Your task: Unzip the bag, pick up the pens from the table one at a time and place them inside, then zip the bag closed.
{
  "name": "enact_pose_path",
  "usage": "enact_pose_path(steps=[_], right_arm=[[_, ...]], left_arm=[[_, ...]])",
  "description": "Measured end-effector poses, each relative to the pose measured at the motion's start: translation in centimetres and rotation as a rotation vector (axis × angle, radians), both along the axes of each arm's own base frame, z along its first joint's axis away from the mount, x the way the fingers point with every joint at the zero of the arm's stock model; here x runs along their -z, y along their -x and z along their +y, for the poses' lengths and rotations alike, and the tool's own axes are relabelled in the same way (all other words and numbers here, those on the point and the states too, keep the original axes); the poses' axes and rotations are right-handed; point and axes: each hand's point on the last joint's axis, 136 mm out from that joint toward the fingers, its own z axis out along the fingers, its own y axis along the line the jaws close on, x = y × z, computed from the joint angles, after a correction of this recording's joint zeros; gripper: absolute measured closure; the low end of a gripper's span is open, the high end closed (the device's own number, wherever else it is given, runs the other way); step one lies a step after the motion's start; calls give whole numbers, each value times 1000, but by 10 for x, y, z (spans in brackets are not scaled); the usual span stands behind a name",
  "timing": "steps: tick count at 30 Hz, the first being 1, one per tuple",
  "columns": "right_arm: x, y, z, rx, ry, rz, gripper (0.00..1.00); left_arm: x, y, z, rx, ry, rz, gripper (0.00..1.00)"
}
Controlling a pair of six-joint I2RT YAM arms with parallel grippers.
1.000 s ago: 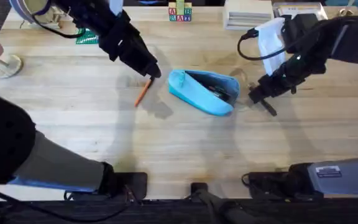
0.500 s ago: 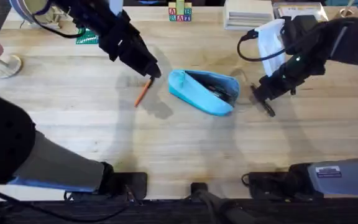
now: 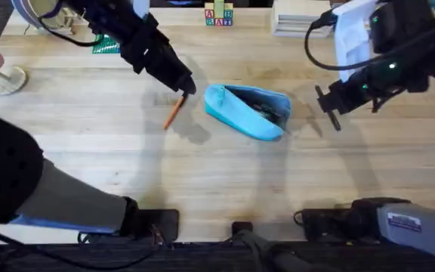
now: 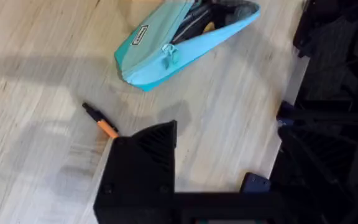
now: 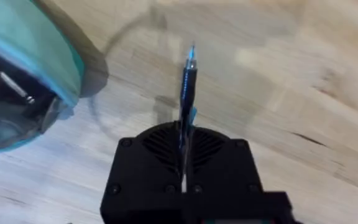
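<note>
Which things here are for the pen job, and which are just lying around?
For the job:
- the bag, open
- the orange pen on the table
- the dark pen held in the right gripper
- the left gripper

Just lying around:
- letter blocks
- stack of white things

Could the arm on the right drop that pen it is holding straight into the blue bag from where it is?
No, it would have to move left over the bag first. The right gripper is shut on a dark pen, beside the bag. The bag lies unzipped with its mouth gaping, and the table between them looks bare. The left gripper sits at the bag's other side, by the orange pen.
</note>
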Motion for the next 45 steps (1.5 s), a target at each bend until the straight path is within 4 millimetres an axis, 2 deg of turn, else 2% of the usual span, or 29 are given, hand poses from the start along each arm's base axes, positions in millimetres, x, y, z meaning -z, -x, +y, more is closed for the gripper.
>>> enact_pose_path(steps=[14, 20, 30, 31, 32, 45], right_arm=[[-88, 14, 0, -1, -15, -325, 969], [-112, 23, 19, -61, -111, -412, 969], [-130, 37, 66, -233, -357, -437, 969], [-138, 42, 82, -311, -436, -451, 969], [-140, 43, 85, -326, -452, -455, 969], [-148, 63, 129, -676, -476, -506, 969]], left_arm=[[0, 0, 0, 0, 0, -1, 6], [0, 0, 0, 0, 0, -1, 6], [0, 0, 0, 0, 0, -1, 6], [0, 0, 0, 0, 0, -1, 6], [0, 0, 0, 0, 0, -1, 6], [0, 0, 0, 0, 0, -1, 6]])
